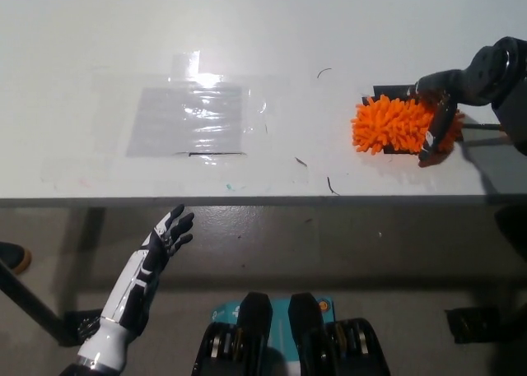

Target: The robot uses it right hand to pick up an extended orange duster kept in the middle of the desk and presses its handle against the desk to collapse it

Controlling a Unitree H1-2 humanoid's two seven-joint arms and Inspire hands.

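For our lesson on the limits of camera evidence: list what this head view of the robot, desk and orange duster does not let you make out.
- Right hand: its fingers drape over the duster; whether they grip it cannot be told.
- Duster handle: only a thin dark bit shows; the right arm hides the rest.
- Dark patch under the duster: mostly covered by its fluff.
- Left hand: open, below the desk edge; its arm is cut off at the bottom.

Bare desk (99, 55) lies open left of and beyond the duster (395, 125). The right hand (438, 113) crowds its right end; only flat tape (191, 117) sits mid-desk.
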